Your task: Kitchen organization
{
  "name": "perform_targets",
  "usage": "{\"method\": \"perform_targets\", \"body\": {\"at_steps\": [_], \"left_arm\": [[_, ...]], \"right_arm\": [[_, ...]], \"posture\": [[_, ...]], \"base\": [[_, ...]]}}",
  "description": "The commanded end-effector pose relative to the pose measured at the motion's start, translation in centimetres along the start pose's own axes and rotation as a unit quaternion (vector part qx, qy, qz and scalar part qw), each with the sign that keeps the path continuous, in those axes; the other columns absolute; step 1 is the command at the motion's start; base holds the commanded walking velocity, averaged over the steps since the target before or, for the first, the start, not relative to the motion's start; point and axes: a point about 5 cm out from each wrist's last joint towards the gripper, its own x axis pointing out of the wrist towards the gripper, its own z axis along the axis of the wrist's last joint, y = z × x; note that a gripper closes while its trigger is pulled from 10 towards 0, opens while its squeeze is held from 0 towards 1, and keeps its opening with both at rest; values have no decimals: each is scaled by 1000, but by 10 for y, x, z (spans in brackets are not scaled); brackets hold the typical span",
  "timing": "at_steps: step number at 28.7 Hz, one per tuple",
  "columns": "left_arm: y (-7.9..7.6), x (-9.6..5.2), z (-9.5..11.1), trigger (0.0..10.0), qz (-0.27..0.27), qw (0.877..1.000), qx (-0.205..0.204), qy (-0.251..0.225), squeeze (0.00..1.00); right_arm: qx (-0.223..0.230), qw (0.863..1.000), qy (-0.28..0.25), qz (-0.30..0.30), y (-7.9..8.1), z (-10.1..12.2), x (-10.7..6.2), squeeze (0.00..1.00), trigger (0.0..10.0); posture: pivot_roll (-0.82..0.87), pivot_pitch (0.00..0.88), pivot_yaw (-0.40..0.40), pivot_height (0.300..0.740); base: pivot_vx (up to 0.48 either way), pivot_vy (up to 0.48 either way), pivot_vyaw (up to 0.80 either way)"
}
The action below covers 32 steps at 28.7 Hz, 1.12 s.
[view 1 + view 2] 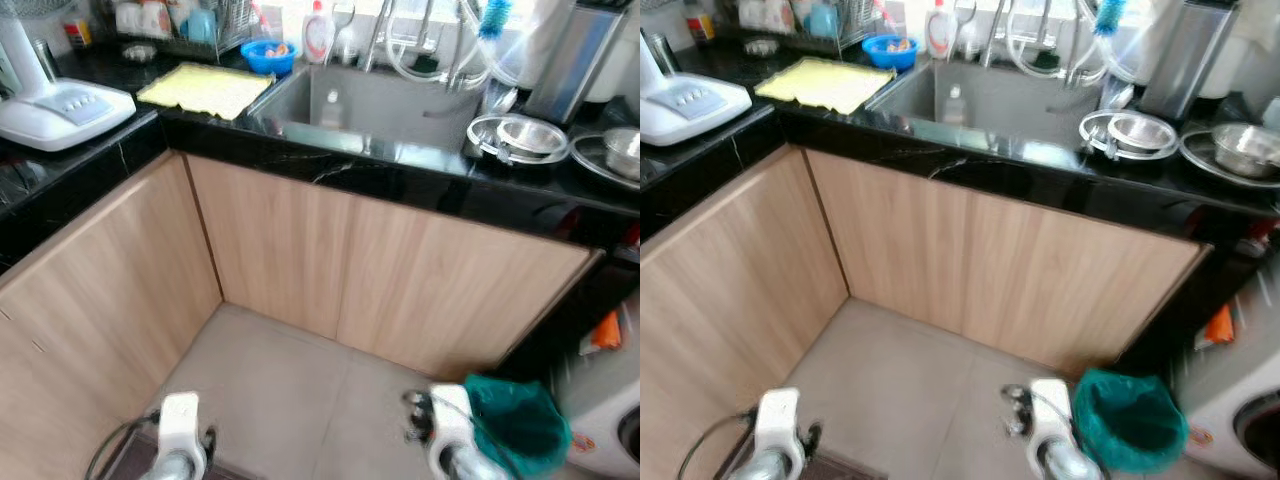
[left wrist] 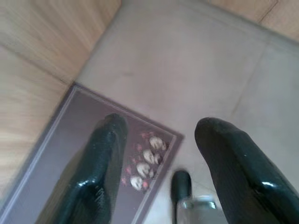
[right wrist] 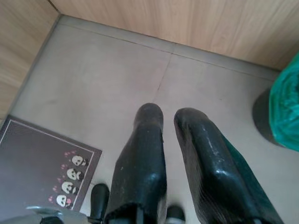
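The whole head view is a little blurred, so the marks on the cups in the dish rack [image 1: 175,25] cannot be read. The steel plate [image 1: 608,160] and the washing machine [image 1: 606,430] are cut by the right edge. The floor mat [image 2: 84,158] is partly hidden behind the left gripper [image 2: 161,161] fingers.

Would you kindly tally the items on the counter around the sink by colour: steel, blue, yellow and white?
Steel: 3, a bowl in a round holder, a bowl on a plate and a tall container
Blue: 1, the small bowl
Yellow: 1, the mat
White: 2, the appliance base and the soap bottle
Total: 7
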Motion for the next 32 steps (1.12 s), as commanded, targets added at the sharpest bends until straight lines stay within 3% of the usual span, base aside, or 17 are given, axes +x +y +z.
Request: {"method": "perform_targets", "body": {"at_steps": [1, 7, 19, 26, 32], "left_arm": [[-7, 0, -1, 10000, -12, 1000, 7, 5, 0], [-8, 0, -3, 10000, -15, 1000, 9, 8, 0], [-11, 0, -3, 10000, -22, 1000, 18, 10, 0], [-11, 0, -2, 10000, -22, 1000, 18, 8, 0], [-12, 0, -2, 10000, -23, 1000, 16, 9, 0]], "right_arm": [[3, 1000, 12, -17, -12, -6, -4, 0, 10000], [1, 1000, 19, -16, -12, -8, -4, 0, 10000], [-3, 1000, 17, -16, -12, -8, -4, 0, 10000], [-4, 1000, 20, -14, -12, -7, -4, 0, 10000], [0, 1000, 14, -17, -12, -6, -4, 0, 10000]], "posture": [[-23, 0, 18, 740], [-25, 0, 16, 740], [-25, 0, 13, 740], [-26, 0, 13, 740], [-28, 0, 13, 740]], "base": [[345, 0, 0], [346, 0, -633], [347, 0, 0], [346, 0, -601], [346, 0, 0]]}}
